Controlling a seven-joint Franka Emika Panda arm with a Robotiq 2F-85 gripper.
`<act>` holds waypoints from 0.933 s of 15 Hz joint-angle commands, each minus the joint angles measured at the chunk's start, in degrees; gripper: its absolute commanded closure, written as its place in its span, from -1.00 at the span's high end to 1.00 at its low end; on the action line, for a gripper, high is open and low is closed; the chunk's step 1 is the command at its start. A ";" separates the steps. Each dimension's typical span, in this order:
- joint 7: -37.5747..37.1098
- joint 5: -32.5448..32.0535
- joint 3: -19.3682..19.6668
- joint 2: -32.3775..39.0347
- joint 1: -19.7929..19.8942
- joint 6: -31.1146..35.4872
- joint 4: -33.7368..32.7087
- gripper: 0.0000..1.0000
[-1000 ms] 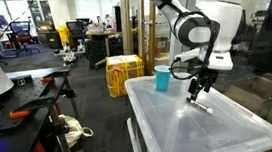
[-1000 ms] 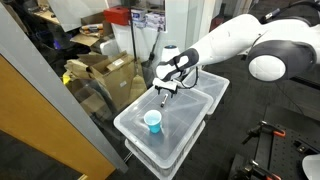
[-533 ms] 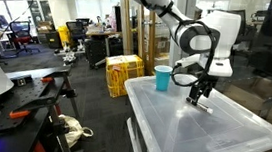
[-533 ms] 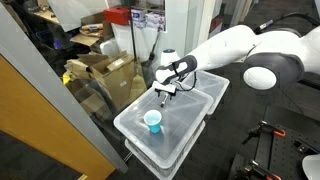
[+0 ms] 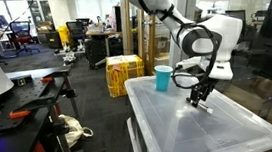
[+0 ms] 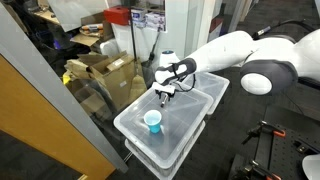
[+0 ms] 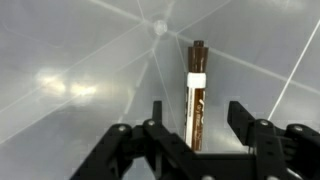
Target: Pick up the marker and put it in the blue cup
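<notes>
Lowered slightly since a second ago, gripper (image 7: 197,128) hovers over marker (image 7: 197,85) at frame centre, fingers apart (cup (image 5: 163,78) waits nearby); an off-centre squeeze could roll it away.

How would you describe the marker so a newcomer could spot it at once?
Start at the big clear bin lid. A blue cup stands at its far corner, and the open tool hangs over the lid beside it. Right under the tool lies the marker: a thin dark stick with a pale band, the only thing lying flat there.

Pincer (image 7: 195,115) downward, jaws apart
</notes>
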State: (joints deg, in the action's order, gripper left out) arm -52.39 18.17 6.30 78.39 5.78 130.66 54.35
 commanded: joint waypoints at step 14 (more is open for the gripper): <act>-6.45 -3.17 1.55 5.50 -0.32 -7.62 -10.99 -0.90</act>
State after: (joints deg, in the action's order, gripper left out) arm -55.65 15.93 6.42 82.84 6.27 125.15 46.25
